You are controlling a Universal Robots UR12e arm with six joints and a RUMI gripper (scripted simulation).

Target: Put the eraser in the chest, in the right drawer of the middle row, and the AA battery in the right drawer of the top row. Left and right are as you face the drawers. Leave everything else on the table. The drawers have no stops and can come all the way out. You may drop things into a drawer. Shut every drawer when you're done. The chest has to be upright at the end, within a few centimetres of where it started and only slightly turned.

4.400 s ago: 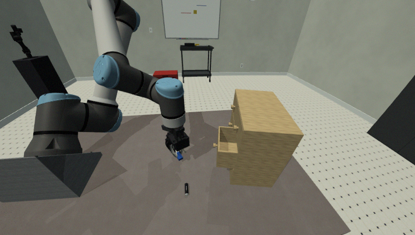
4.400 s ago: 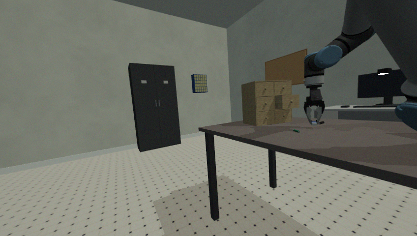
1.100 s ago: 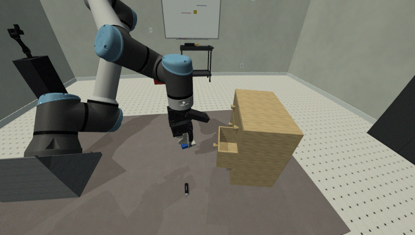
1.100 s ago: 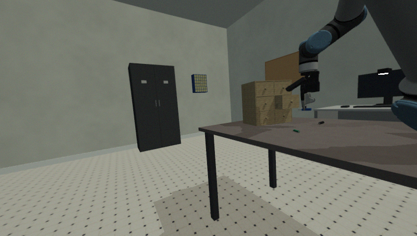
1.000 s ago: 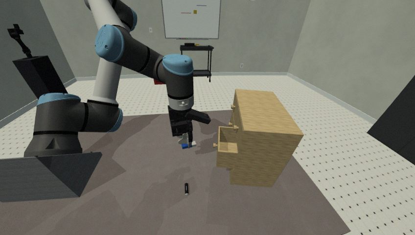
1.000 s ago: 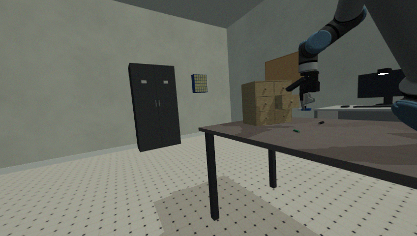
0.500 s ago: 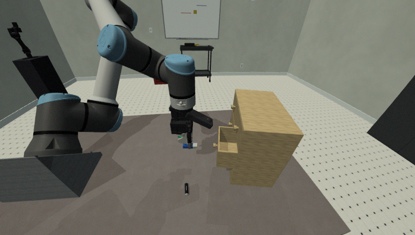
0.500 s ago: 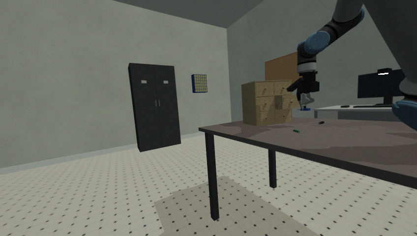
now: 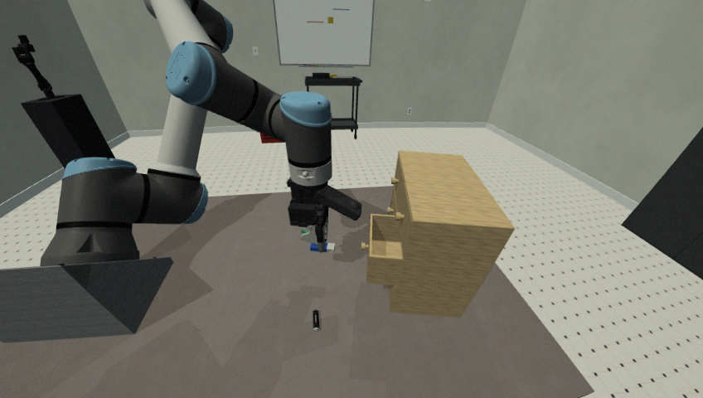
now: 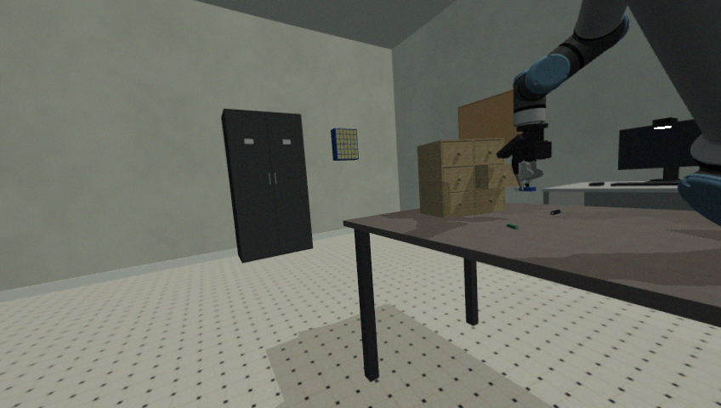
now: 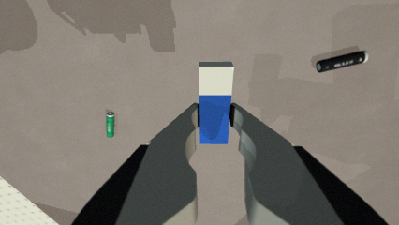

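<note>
The eraser [image 9: 331, 246] [image 10: 529, 189] [image 11: 215, 105] was up in the air above the table [image 9: 246, 305] [image 10: 581, 242] [image 11: 155, 89], roughly level, with its white end pointing toward the chest [image 9: 443, 187] [image 10: 429, 177] and its blue sleeve away from it. The gripper [image 9: 321, 246] [image 10: 524, 185] [image 11: 214, 105] had its fingers clamped on the two long sides of the blue sleeve, pointing down.

Just beside it, in front of the chest, the right drawer of the middle row [image 9: 383, 271] [image 10: 508, 177] was pulled out; the eraser was outside that drawer. The other drawers looked closed, including the right drawer of the top row [image 10: 488, 153], and the chest stood upright.

Farther out, a small green cylinder [image 9: 303, 230] [image 10: 512, 226] [image 11: 110, 126] and a larger black cylinder [image 9: 316, 319] [image 10: 555, 212] [image 11: 342, 61] lay on the table, well apart from each other. Which of them was the AA battery could not be told for certain. Beyond the table, a dark cabinet [image 10: 268, 187] stood against the wall.

Eraser [image 9: 326, 247] [image 10: 525, 189] [image 11: 214, 112] higher, nearer the chest [image 9: 443, 246] [image 10: 432, 177].
</note>
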